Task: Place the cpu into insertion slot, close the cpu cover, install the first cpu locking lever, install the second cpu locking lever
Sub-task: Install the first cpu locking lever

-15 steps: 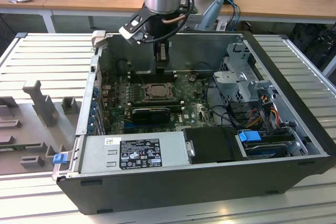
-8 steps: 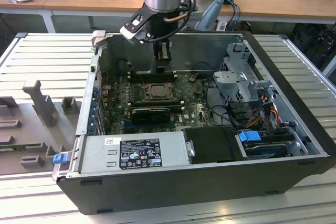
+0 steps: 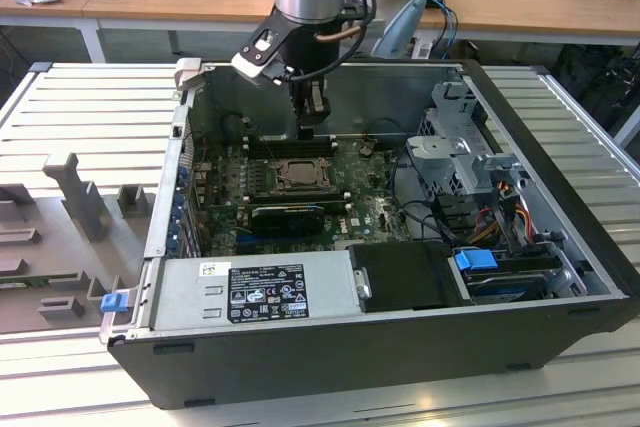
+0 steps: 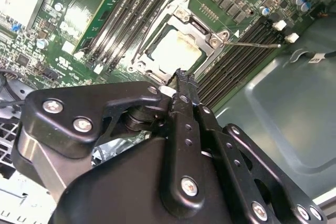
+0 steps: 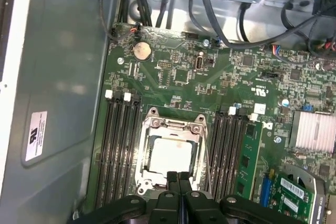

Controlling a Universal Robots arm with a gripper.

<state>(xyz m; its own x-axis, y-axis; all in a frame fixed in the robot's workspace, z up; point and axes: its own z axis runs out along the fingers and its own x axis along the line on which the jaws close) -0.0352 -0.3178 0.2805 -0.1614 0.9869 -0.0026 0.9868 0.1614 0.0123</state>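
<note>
Silvery metal frames the cpu (image 5: 170, 153), seated in the insertion slot (image 3: 299, 175) directly below the tool (image 5: 178, 177), whose fingers are pressed together on nothing, tips above the board. The cpu cover (image 5: 176, 124) lies flat over the chip, so the first two steps look done. One thin locking lever (image 4: 257, 45) juts free beyond the tool across the memory slots (image 4: 236, 66), suggesting latching remains; the other lever's state cannot be judged

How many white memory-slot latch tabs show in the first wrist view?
4: two white plastic latch tabs beside the silvery square cpu cover, two across it; others may be hidden.
</note>
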